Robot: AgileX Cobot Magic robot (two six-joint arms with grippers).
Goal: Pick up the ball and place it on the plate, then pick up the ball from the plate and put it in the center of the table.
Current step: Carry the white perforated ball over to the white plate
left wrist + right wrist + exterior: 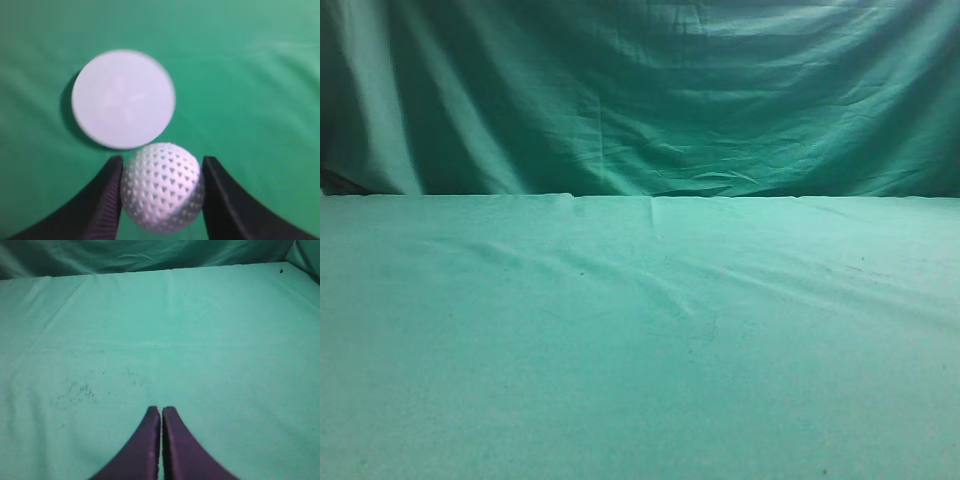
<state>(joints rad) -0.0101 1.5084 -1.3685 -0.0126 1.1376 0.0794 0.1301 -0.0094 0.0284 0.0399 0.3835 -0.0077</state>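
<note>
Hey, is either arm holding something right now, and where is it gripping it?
The left tool holds the ball, its fingers pressed against its two opposite sides, near the plate. The right tool is closed on nothing.

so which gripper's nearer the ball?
Left. The left gripper has the ball between its fingers, beside the plate. The right gripper is shut over bare table; no ball in its view.

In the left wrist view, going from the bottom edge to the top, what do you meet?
Gripper fingers flanking the ball → white plate, just beyond the ball → bare green table cloth up to the edge.
</note>
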